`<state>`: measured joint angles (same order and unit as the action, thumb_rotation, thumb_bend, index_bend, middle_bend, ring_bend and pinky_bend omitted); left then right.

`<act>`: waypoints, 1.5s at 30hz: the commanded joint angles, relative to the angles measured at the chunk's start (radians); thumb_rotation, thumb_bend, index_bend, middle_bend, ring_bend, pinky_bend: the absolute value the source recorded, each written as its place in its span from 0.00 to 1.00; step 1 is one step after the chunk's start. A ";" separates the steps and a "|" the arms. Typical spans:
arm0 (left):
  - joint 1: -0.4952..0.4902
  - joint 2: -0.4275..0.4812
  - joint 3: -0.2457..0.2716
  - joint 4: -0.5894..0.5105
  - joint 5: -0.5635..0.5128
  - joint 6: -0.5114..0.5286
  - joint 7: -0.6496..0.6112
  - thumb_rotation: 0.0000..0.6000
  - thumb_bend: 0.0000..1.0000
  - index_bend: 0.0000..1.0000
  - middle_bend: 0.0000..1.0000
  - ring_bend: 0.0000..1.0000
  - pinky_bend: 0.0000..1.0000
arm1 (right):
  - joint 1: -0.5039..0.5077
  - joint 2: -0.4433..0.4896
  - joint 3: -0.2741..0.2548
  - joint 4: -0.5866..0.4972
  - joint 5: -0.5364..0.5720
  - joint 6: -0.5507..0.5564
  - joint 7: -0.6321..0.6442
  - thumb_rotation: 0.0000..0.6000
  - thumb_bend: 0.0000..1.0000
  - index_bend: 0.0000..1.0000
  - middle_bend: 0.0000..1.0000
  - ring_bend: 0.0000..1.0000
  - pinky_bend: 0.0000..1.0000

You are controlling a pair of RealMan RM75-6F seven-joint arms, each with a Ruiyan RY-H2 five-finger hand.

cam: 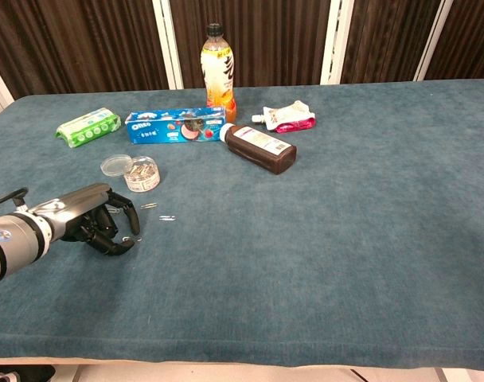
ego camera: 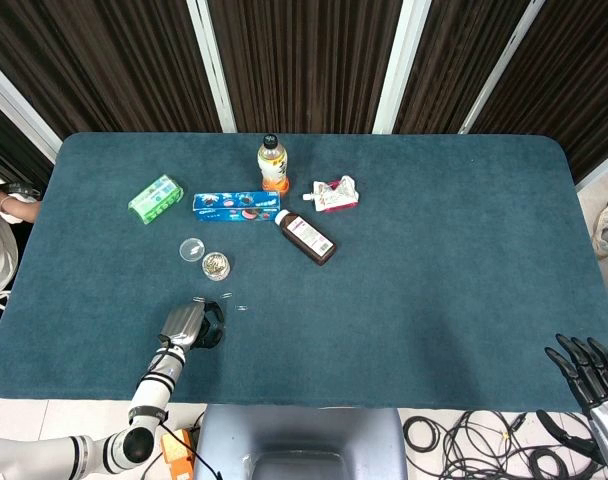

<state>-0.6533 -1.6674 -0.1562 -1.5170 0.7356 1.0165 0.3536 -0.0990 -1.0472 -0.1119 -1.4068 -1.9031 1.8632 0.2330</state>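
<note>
— Fingers (cam: 121,208) first: on our left hand (cam: 91,220) they curl down over the blue felt table (cam: 345,239) near its front-left corner, tips touching or almost touching a small metal paper clip (cam: 130,239). Whether they actually pinch it we cannot tell. Our right hand (ego camera: 587,368) hangs off the front-right corner, fingers apart, holding nothing.

— How would that clip handle?

— We judge it very light, thin, stiff wire, lying flat on the cloth, so it is hard to get under. We'd pinch it across its width with thumb and fingertip. Three more clips (cam: 158,212) lie just beyond.

— And the containers?

— A small clear round plastic tub (cam: 142,173) stands open toward the left edge, holding more clips, its clear lid (cam: 114,165) touching it on the cloth.
</note>
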 commanded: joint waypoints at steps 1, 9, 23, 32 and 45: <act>0.004 -0.006 0.007 0.010 0.022 -0.002 -0.007 1.00 0.35 0.52 1.00 1.00 1.00 | 0.002 0.007 -0.003 0.006 -0.001 0.003 0.024 1.00 0.18 0.00 0.00 0.00 0.00; 0.007 -0.022 0.014 0.048 0.062 -0.014 -0.016 1.00 0.35 0.52 1.00 1.00 1.00 | -0.004 0.005 -0.002 0.013 0.003 0.014 0.030 1.00 0.18 0.00 0.00 0.00 0.00; 0.012 -0.017 0.006 0.066 0.052 -0.014 0.012 1.00 0.35 0.53 1.00 1.00 1.00 | -0.006 0.001 0.001 0.010 0.010 0.013 0.020 1.00 0.18 0.00 0.00 0.00 0.00; 0.008 -0.008 0.004 0.056 0.023 -0.033 0.034 1.00 0.35 0.55 1.00 1.00 1.00 | -0.004 0.000 0.002 0.001 0.011 0.004 0.008 1.00 0.18 0.00 0.00 0.00 0.00; -0.005 0.004 0.000 0.039 -0.016 -0.053 0.055 1.00 0.36 0.60 1.00 1.00 1.00 | -0.007 0.000 0.004 0.002 0.015 0.006 0.009 1.00 0.18 0.00 0.00 0.00 0.00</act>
<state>-0.6585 -1.6632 -0.1562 -1.4775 0.7196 0.9630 0.4085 -0.1060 -1.0474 -0.1076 -1.4049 -1.8877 1.8696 0.2417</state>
